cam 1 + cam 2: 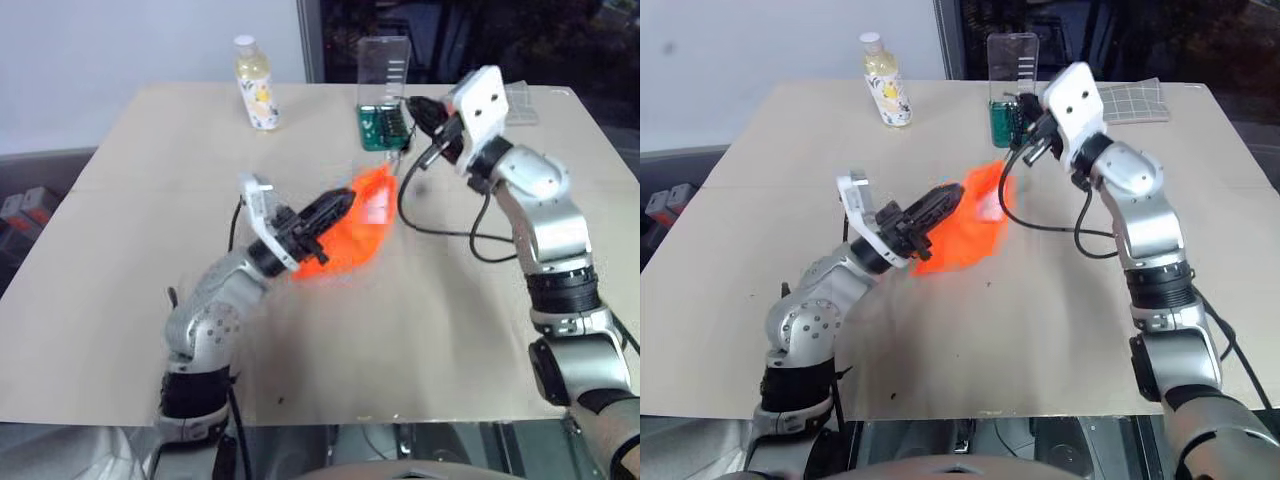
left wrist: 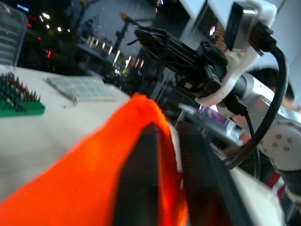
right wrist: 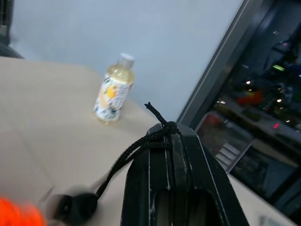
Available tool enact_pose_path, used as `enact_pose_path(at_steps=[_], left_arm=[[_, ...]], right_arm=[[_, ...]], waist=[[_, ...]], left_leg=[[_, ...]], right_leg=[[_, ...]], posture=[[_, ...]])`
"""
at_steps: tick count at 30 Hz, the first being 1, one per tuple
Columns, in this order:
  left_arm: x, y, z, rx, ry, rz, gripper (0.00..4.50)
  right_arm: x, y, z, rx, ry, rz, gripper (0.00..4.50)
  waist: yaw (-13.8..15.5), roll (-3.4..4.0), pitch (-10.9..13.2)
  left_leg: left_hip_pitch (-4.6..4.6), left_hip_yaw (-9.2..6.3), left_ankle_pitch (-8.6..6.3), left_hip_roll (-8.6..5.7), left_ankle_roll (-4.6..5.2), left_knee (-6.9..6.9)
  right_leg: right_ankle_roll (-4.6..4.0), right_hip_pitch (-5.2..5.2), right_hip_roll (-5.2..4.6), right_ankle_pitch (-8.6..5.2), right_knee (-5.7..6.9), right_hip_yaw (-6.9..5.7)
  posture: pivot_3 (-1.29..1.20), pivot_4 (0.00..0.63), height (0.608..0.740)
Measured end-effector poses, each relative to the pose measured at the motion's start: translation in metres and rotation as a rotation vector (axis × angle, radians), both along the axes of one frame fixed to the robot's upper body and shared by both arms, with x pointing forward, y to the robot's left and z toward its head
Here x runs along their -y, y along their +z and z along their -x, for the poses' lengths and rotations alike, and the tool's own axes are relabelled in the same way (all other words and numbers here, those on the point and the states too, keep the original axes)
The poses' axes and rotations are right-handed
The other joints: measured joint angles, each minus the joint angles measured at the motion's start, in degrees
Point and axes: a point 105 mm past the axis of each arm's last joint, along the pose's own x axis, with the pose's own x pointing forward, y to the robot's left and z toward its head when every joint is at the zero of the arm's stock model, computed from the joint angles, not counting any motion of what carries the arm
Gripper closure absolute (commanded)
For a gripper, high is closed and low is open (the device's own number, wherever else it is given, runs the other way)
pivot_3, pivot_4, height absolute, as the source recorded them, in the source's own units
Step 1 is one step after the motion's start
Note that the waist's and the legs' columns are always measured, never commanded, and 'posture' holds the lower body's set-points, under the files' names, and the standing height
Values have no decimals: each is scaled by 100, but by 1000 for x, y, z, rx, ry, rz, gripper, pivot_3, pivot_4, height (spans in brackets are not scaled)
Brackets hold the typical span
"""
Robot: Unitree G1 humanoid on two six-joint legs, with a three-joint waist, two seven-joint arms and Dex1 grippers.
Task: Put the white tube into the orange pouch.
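Left claw (image 1: 335, 208): I see its two black fingers on the outside of the bright neon-orange flat fabric pouch (image 1: 362, 235), barely parted with the fabric between them; in the left wrist view orange cloth shows between and beside the bare fingers. It has pinched the pouch from outside and is just starting to open.
Right claw (image 1: 418, 108): shut tight on the thin dark cord (image 3: 141, 146) of the pouch, raised above the far side of the tabletop (image 1: 120, 250); the cord runs from the fingertips down to a small black toggle (image 3: 75, 207).
Orange pouch: lifted off the tabletop between my two claws, mouth end toward the right claw, lower corner hanging near the surface.
Slim white squeeze tube (image 1: 992, 208): I judge the pale patch at the pouch's upper edge to be it, sitting at or just inside the mouth; how deep it lies I cannot tell.
Step in hand: pulling the pouch's cord with the right claw while the left lets go of the pouch, as I read it.
How I would do it well: keep cord tension steady, tilt the mouth upward so the tube slides toward the closed end, spread the left fingers only gently, and draw them away slowly so they do not drag the pouch along.
Nearby: yellowish bottle with white cap (image 1: 255, 85), green bit holder (image 1: 383, 125), both well apart from the pouch.
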Motion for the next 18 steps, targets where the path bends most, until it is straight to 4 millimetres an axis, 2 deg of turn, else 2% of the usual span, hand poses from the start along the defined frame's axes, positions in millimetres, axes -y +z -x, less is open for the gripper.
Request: enact_pose_path(at_steps=[1, 4, 8, 11, 13, 14, 18], left_arm=[[1, 2, -1, 1, 2, 5, 1861], [1, 4, -4, -10, 19, 4, 1861], [-3, -6, -10, -33, 45, -54, 1861], [-3, -1, -12, 20, 55, -70, 1861], [2, 15, -17, 84, 55, -67, 1861], [8, 36, -19, 154, 46, -47, 1861], [21, 83, -19, 313, 13, -13, 1861]], right_arm=[[0, 5, 1, 10, -3, -2, 4500], [1, 17, 1, 30, -22, -2, 4500], [7, 32, 2, 76, -55, 23, 4500], [10, 45, 3, 115, -75, 40, 4500], [9, 53, 6, 140, -74, 43, 4500], [6, 61, 10, 167, -65, 46, 4500], [2, 74, 19, 224, -41, 84, 4500]], waist=[[-3, 0, 0], [-7, 0, 0], [-7, 1, 0], [1, 0, 1], [14, -1, 1], [16, -2, 1], [-3, -2, 1]], left_leg=[[0, 0, 0, 0, 0, 0], [0, 3, 0, -1, 0, 0], [-1, 4, 0, -3, 0, -1], [-6, 2, 0, -2, 0, 0], [-36, -6, 1, -3, 0, 18], [-56, -6, 1, -4, 0, 28], [-57, -3, 1, -8, 0, 22]], right_leg=[[0, 0, 0, 0, 0, 0], [0, -1, 1, 0, -1, 2], [0, -2, 4, 0, -1, 2], [0, -3, 4, 0, -4, -1], [0, -25, 4, 0, 5, -8], [1, -41, 4, 1, 14, -7], [1, -42, 3, 1, 10, -8]], posture=[[0, 150, 740], [0, 150, 740], [0, 150, 740], [0, 150, 740], [0, 150, 740], [0, 150, 740], [0, 150, 740]])
